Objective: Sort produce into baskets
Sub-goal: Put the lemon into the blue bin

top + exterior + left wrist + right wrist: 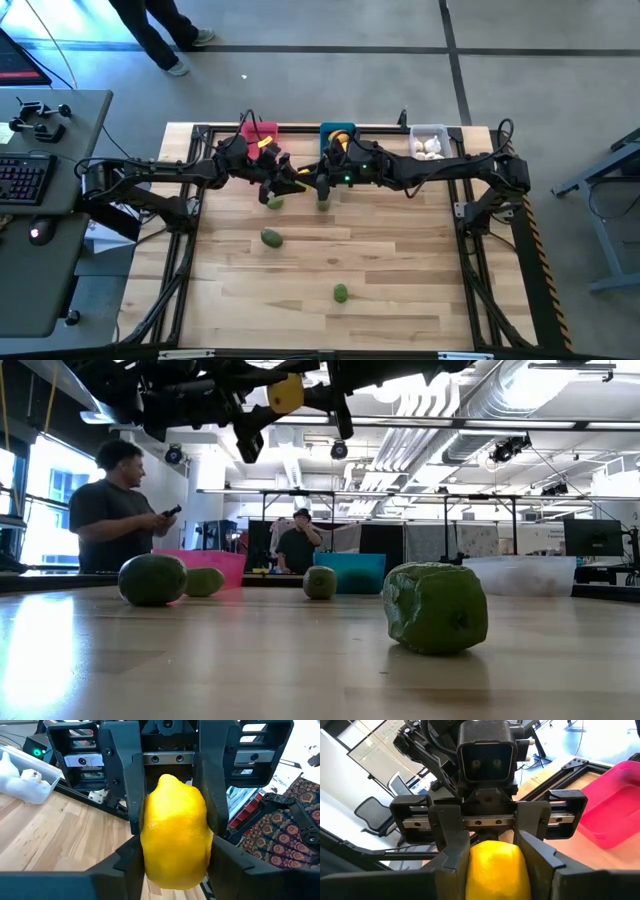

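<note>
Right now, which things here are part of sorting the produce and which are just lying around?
Part of the job: yellow lemon between both grippers; green produce on the table; pink basket; blue basket; white basket.
Just lying about: keyboard; mouse.

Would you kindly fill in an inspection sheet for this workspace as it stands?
Surface: wooden table, dry, unmarked.
Job's things: pink basket, blue basket and white basket along the far edge; garlic in the white one; four greens loose on the table; lemon held in the air.
Clutter: nothing seen.
Grippers: right gripper has its fingers closed on the lemon; left gripper meets it at the same lemon.
Cables: black loop by the pink basket.
Surroundings: desk with keyboard to the left; person standing beyond the table.
</note>
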Available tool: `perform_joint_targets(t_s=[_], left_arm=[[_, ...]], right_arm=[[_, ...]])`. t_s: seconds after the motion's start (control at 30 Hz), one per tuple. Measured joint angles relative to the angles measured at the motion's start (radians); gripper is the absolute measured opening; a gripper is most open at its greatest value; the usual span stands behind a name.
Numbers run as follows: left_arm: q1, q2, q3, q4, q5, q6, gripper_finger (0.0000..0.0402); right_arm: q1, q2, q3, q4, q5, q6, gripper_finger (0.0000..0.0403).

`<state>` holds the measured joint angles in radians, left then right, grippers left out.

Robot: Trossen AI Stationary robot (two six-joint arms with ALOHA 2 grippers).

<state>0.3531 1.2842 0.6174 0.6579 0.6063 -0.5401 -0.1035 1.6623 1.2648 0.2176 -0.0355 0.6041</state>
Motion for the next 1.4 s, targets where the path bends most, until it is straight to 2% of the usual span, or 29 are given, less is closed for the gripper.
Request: perform_joint_targets(t_s=[0.2, 0.37, 0.83, 1.13, 1.27, 1.4], left_arm=[[0.004, 0.0, 0.0, -0.004, -0.019, 0.012, 0.0191], [0.009, -0.002, 0.0, -0.014, -0.079, 0.077, 0.0194], [0.016, -0.005, 0.004, -0.1, -0.17, 0.113, 0.0196], [0.014, -0.002, -0.003, -0.253, -0.164, 0.16, 0.0195], [0.012, -0.014, -0.003, -0.253, -0.164, 0.168, 0.0177], [0.013, -0.051, -0.002, -0.292, -0.172, 0.192, 0.0127]], right_arm=[[-0.013, 0.0, 0.0, -0.003, 0.012, -0.011, 0.0122], [-0.039, 0.0, 0.001, -0.006, 0.025, -0.013, 0.0122], [-0.111, 0.003, 0.106, -0.2, 0.006, -0.041, 0.0122], [-0.151, -0.001, 0.148, -0.218, 0.041, -0.055, 0.0122], [-0.205, -0.002, 0.151, -0.31, 0.097, -0.055, 0.0122], [-0.263, 0.024, 0.151, -0.437, 0.158, -0.065, 0.0122]])
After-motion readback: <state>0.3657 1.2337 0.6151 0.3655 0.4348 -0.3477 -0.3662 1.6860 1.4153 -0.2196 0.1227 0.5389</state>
